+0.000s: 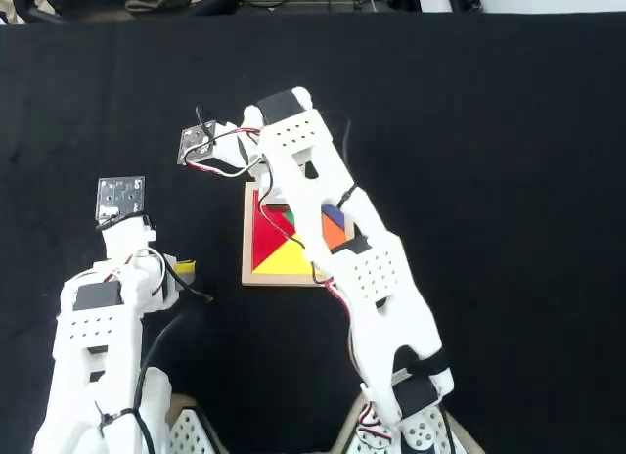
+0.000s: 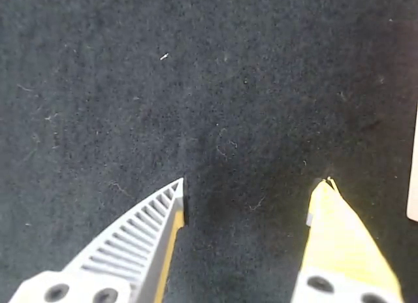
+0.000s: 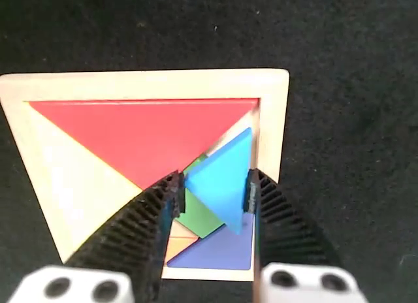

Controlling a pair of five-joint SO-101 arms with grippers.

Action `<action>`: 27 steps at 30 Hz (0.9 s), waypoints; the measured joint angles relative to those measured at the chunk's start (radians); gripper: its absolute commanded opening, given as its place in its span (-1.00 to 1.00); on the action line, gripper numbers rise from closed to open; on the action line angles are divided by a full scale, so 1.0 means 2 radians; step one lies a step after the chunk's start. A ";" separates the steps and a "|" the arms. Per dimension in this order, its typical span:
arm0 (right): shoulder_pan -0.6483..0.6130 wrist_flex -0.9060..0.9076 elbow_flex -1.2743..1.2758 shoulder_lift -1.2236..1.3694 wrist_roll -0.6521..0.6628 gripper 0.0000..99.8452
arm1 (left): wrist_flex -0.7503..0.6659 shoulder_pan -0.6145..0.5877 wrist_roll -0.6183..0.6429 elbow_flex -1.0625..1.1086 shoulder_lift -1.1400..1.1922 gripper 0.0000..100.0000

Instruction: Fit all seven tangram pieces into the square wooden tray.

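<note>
The square wooden tray (image 3: 274,87) lies on black cloth, also seen under the right arm in the high view (image 1: 250,274). In it lie a large red triangle (image 3: 144,133), a large yellow triangle (image 3: 72,185), a green piece (image 3: 199,218), an orange piece (image 3: 179,245) and a dark blue piece (image 3: 219,251). My right gripper (image 3: 214,193) is shut on a light blue triangle (image 3: 222,185), which is tilted above the tray's gap beside the red triangle. My left gripper (image 2: 253,185) stands open over bare cloth to the left of the tray, holding nothing.
A strip of the tray's edge (image 2: 413,172) shows beside the left gripper. The right arm (image 1: 333,229) covers much of the tray from above. Black cloth stretches all round, with cables and clutter past its far edge.
</note>
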 measured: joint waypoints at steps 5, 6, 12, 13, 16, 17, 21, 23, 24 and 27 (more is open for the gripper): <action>0.000 0.000 0.000 0.000 0.000 -0.56 | 0.000 0.000 0.000 0.000 0.000 -0.40; 0.000 0.000 0.000 0.000 0.000 -0.51 | 0.000 0.000 0.000 0.000 0.000 -0.40; 0.000 0.000 0.000 0.000 0.000 -0.45 | 0.000 0.000 0.000 0.000 0.000 -0.40; 0.000 0.000 0.000 0.000 0.000 -0.47 | 0.000 0.000 0.000 0.000 0.000 -0.40; 0.000 0.000 0.000 0.000 0.000 -0.54 | 0.000 0.000 0.000 0.000 0.000 -0.40; 0.000 0.000 0.000 0.000 0.000 -0.58 | 0.000 0.000 0.000 0.000 0.000 -0.40; 0.008 0.000 -0.021 0.000 0.000 -0.84 | 0.000 0.000 0.000 0.000 0.000 -0.40; 0.024 0.000 -0.030 0.000 0.000 -0.99 | 0.000 0.000 0.000 0.000 0.000 -0.40; 0.031 0.000 -0.031 0.000 0.000 -0.97 | 0.000 0.000 0.000 0.000 0.000 -0.40; 0.051 0.006 -0.031 0.000 0.000 -0.98 | 0.000 0.000 0.000 0.000 0.000 -0.40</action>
